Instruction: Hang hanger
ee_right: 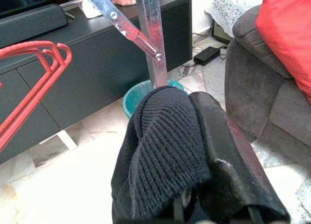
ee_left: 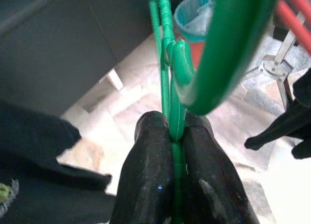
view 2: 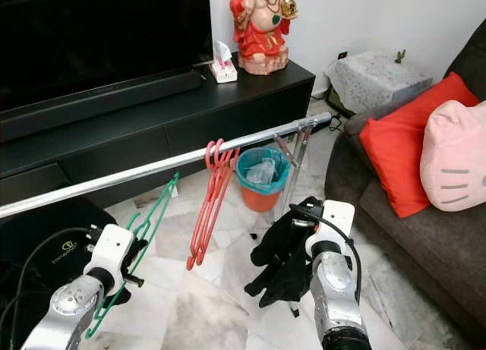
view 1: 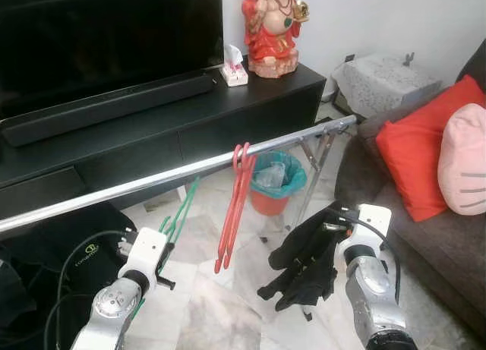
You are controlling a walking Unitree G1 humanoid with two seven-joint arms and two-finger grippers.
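A green hanger [view 1: 179, 213] is held low at the left, one end just under the silver rail [view 1: 175, 174]. My left gripper [ee_left: 172, 136] is shut on the hanger's thin bar, and the wide green hook [ee_left: 228, 44] curves close to the wrist camera. Two or three red hangers [view 1: 235, 206] hang from the middle of the rail. My right gripper [view 1: 323, 228] is shut on a black knitted garment [ee_right: 163, 151], which droops below the rail's right end, near the rack's folding leg [ee_right: 148, 27].
A black TV cabinet [view 1: 152, 130] stands behind the rail with a soundbar, a tissue box and a red statue [view 1: 269, 27]. A teal-lined bin [view 1: 275, 184] sits under the rail. A grey sofa with a red cushion [view 1: 414, 152] is at the right. Black bags and cables [view 1: 45, 274] lie at the left.
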